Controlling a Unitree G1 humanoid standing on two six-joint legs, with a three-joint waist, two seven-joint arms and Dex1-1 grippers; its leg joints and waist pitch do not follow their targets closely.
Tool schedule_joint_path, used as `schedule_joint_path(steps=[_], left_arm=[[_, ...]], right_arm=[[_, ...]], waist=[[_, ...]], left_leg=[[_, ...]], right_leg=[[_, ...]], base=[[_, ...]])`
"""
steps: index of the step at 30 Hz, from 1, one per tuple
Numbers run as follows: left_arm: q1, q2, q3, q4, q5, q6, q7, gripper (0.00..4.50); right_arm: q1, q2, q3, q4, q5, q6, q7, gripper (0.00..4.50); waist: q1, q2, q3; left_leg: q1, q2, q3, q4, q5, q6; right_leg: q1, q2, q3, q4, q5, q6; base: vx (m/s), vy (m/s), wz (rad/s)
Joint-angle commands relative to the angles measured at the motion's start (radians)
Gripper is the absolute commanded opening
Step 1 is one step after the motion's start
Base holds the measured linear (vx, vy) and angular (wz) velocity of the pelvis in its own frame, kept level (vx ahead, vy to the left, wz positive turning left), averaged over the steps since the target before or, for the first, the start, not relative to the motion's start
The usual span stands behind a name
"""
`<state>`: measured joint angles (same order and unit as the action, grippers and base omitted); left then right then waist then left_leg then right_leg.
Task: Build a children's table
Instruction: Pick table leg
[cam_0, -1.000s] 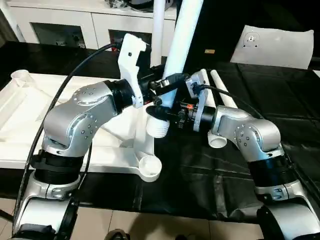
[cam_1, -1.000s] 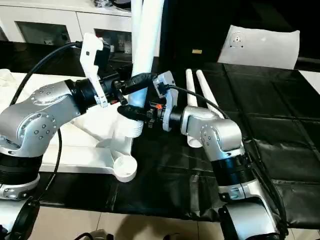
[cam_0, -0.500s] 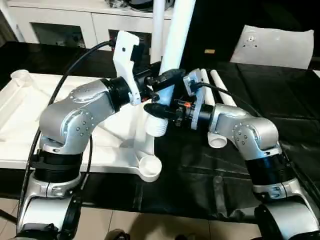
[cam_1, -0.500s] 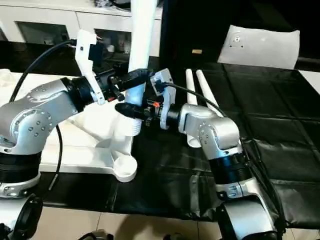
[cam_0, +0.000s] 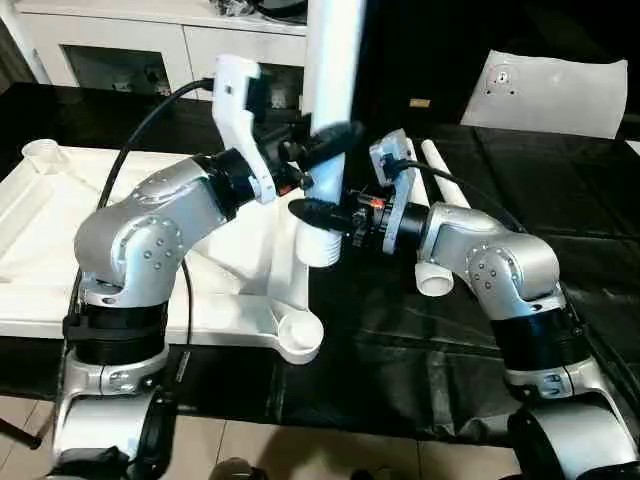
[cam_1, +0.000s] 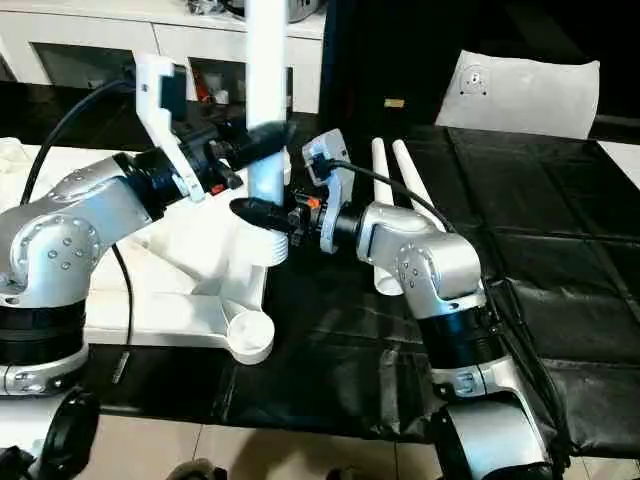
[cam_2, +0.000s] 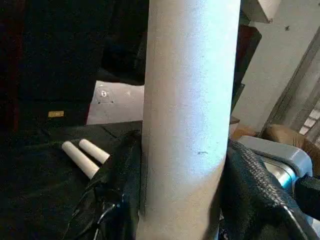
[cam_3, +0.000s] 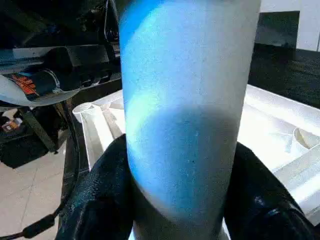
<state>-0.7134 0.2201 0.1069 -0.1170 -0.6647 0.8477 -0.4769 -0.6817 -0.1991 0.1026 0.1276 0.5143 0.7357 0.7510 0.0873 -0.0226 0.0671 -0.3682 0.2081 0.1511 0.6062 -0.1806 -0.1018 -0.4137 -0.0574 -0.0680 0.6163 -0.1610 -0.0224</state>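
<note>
Standing almost upright, the leg (cam_0: 333, 70) has its threaded lower end in the air, clear of the upturned table top (cam_0: 60, 250) on the black-covered counter (cam_0: 420, 350), and both hands grip it. The left hand (cam_0: 322, 148) pinches the shaft higher up, its black fingers (cam_2: 117, 185) pressed against either side; the right hand (cam_0: 312, 212) clamps it lower, just above the ribbed end (the wrist view shows the fingers (cam_3: 102, 190) hugging the tube from both sides).

The step to come looks like seating this leg, and doing it well depends on alignment: the shaft should stand square to the top so the threads catch cleanly rather than crossing. With two grips on one rigid tube, the arms need to turn together about the leg's own axis; any sideways pull from one could tilt it. A gentle downward press while turning should help.

Two more legs (cam_0: 447, 195) lie side by side on the counter beyond the right arm, waiting. The near corner socket (cam_0: 297, 335) is still empty.
</note>
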Motion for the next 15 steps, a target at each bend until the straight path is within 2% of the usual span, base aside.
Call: schedule_joint_path(steps=[1, 5, 6, 8, 10, 11, 12, 13, 15], left_arm=[[-0.034, -0.031, -0.022, -0.083, -0.092, -0.005, -0.055, 2.55], [-0.03, -0.013, -0.058, -0.106, -0.07, -0.005, -0.08, 2.55], [-0.026, 0.011, -0.101, -0.121, -0.032, -0.001, -0.093, 2.55], [-0.022, 0.031, -0.137, -0.125, -0.004, -0.005, -0.113, 2.55], [-0.015, 0.048, -0.157, -0.126, 0.004, -0.028, -0.16, 2.83], [-0.013, 0.052, -0.155, -0.123, -0.001, -0.033, -0.174, 2.97], [-0.011, 0.054, -0.152, -0.121, -0.005, -0.036, -0.184, 3.05], [-0.01, 0.07, -0.162, -0.116, 0.005, -0.044, -0.2, 3.05], [-0.011, 0.103, -0.185, -0.105, 0.024, -0.054, -0.233, 3.29]], right_arm=[[0.019, -0.001, 0.018, 0.038, -0.033, 0.027, -0.031, 1.91], [0.03, -0.006, 0.027, 0.037, -0.047, 0.027, -0.038, 1.91], [0.038, -0.008, 0.037, 0.032, -0.056, 0.028, -0.04, 1.91], [0.042, -0.007, 0.047, 0.028, -0.061, 0.023, -0.038, 1.91], [0.043, -0.004, 0.055, 0.031, -0.062, 0.003, -0.024, 1.91], [0.045, -0.004, 0.059, 0.031, -0.063, -0.007, -0.014, 1.91], [0.046, -0.005, 0.061, 0.03, -0.064, -0.014, -0.008, 1.9], [0.046, -0.008, 0.065, 0.028, -0.065, -0.02, 0.001, 1.9], [0.05, -0.017, 0.068, 0.021, -0.065, -0.026, 0.015, 1.9]], waist=[[-0.002, 0.004, -0.082], [-0.003, 0.008, -0.082], [-0.003, 0.012, -0.083], [-0.003, 0.012, -0.082], [-0.003, 0.012, -0.081], [-0.004, 0.016, -0.079], [-0.006, 0.013, -0.08], [-0.005, 0.019, -0.081], [-0.006, 0.017, -0.08]], left_leg=[[0.005, 0.006, 0.012, -0.063, -0.133, -0.016], [0.004, 0.007, 0.011, -0.064, -0.135, -0.017], [0.007, 0.008, 0.009, -0.065, -0.137, -0.019], [0.007, 0.008, 0.01, -0.066, -0.143, -0.02], [0.006, 0.008, 0.009, -0.066, -0.141, -0.029], [0.005, 0.005, 0.011, -0.065, -0.156, -0.031], [0.005, 0.005, 0.011, -0.065, -0.16, -0.03], [0.006, 0.006, 0.01, -0.065, -0.155, -0.029], [0.008, 0.005, 0.009, -0.066, -0.172, -0.027]], right_leg=[[0.064, -0.058, 0.041, -0.071, -0.254, -0.128], [0.065, -0.057, 0.041, -0.069, -0.24, -0.132], [0.064, -0.057, 0.041, -0.069, -0.238, -0.131], [0.064, -0.057, 0.041, -0.069, -0.242, -0.131], [0.064, -0.061, 0.041, -0.069, -0.243, -0.144], [0.062, -0.057, 0.041, -0.072, -0.247, -0.141], [0.065, -0.058, 0.041, -0.071, -0.251, -0.137], [0.065, -0.058, 0.042, -0.07, -0.248, -0.137], [0.064, -0.057, 0.041, -0.072, -0.27, -0.129]], base=[[0.0, 0.0, 0.0], [0.0, 0.0, 0.0], [0.0, 0.0, 0.0], [0.0, 0.0, 0.0], [0.0, 0.0, 0.0], [0.0, 0.0, 0.0], [0.0, 0.0, 0.0], [0.0, 0.0, 0.0], [0.0, 0.0, 0.0]])
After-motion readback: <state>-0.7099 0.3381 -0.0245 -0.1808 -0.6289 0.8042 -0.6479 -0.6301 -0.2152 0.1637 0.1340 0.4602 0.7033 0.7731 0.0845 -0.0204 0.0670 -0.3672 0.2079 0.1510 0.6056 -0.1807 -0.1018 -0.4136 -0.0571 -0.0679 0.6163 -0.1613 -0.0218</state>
